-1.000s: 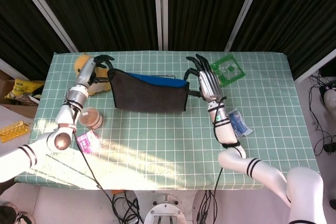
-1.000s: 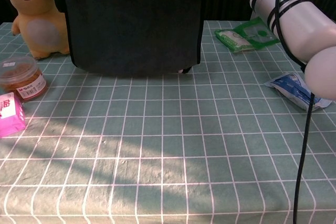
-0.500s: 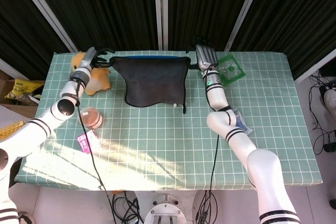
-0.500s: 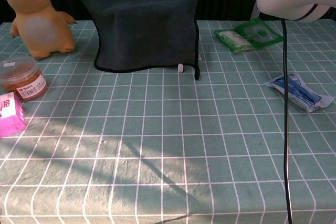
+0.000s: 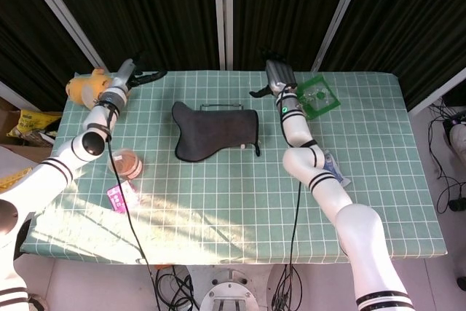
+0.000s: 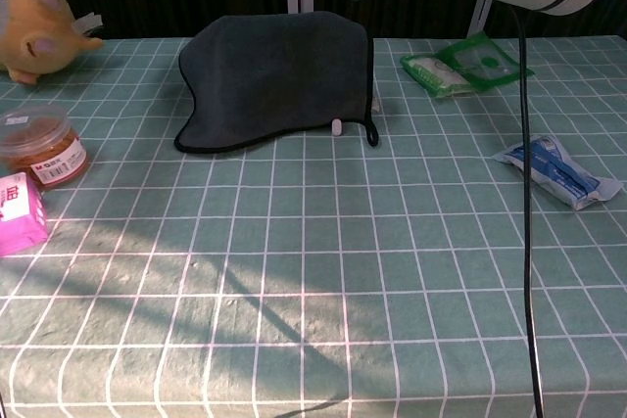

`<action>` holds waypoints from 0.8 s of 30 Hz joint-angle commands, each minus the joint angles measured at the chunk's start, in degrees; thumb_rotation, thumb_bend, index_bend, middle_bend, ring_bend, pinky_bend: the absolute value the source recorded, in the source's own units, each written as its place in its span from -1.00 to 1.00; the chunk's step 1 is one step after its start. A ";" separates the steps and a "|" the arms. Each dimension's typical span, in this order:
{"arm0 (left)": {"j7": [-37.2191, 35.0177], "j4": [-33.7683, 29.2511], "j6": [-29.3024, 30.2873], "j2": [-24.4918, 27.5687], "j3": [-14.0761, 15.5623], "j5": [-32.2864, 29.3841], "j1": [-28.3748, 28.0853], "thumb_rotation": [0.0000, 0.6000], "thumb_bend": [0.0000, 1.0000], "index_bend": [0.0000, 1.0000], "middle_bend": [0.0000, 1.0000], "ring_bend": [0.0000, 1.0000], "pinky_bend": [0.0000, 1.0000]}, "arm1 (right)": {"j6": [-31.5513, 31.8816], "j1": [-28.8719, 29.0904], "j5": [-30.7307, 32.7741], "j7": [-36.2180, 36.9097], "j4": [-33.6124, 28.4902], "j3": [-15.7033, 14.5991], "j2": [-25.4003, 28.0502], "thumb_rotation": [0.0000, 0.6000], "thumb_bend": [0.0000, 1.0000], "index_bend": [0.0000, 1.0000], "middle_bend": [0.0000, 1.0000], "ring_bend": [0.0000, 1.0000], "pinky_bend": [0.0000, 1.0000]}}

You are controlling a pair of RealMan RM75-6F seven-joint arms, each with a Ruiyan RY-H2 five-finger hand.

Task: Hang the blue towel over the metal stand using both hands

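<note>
Near edge, left corner region: pink packet [image 6: 20,210], flat on the tabletop [image 6: 323,271]; just behind it a lidded tub of orange-brown contents [image 6: 37,145].

Right side, midway back: blue-and-white sachet [image 6: 558,171], lying flat.

Middle, toward the far edge: towel [image 5: 215,130], dark grey face uppermost, draped over the metal stand [image 5: 220,106]. Only a thin wire rail of the stand shows at the towel's far edge in the head view; a small white foot peeps out at the cloth's near hem in the chest view. The near flap spreads onto the tabletop, with its left portion reaching nearer than its right. No blue side visible.

Far right: green packet [image 5: 315,97].

Far left corner: yellow plush toy [image 5: 86,85], tipped over at the left edge.

Left hand [image 5: 135,75]: at the far edge, well apart from the towel, fingers spread, holding nothing. Right hand [image 5: 275,78]: at the far edge just right of the stand, fingers loosely apart, holding nothing.

Step in hand, as judged: release done, towel on the stand. Next move calls for drawing both arms clear without snagging the cloth, perhaps evening the uneven hem.
</note>
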 commanded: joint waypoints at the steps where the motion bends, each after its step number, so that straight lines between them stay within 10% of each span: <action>1: -0.31 -12.71 7.38 4.97 -3.53 8.69 3.88 -0.36 -0.79 -1.00 -1.00 -0.88 -0.71 | 9.73 -7.67 -5.36 4.35 -11.59 -4.80 4.83 1.00 -0.82 -1.00 -1.00 -1.00 -1.00; 6: -0.03 -33.65 19.82 12.49 -4.62 26.03 13.74 -0.24 -0.61 -0.97 -0.99 -0.88 -0.67 | 26.62 -22.32 -13.83 6.16 -33.43 -12.77 14.82 1.00 -0.82 -1.00 -1.00 -1.00 -1.00; 13: 21.85 -42.15 51.05 14.39 9.67 55.50 30.17 0.17 -0.61 -0.83 -0.88 -0.88 -0.64 | 46.66 -42.18 -21.08 -4.47 -51.21 -26.10 25.90 1.00 -0.76 -1.00 -1.00 -1.00 -1.00; 24: 25.63 -37.04 70.36 8.06 22.16 57.85 49.49 0.19 -0.69 -0.82 -0.89 -0.88 -0.67 | 59.17 -61.85 -20.33 -11.07 -54.92 -37.65 28.59 1.00 -0.74 -1.00 -1.00 -1.00 -1.00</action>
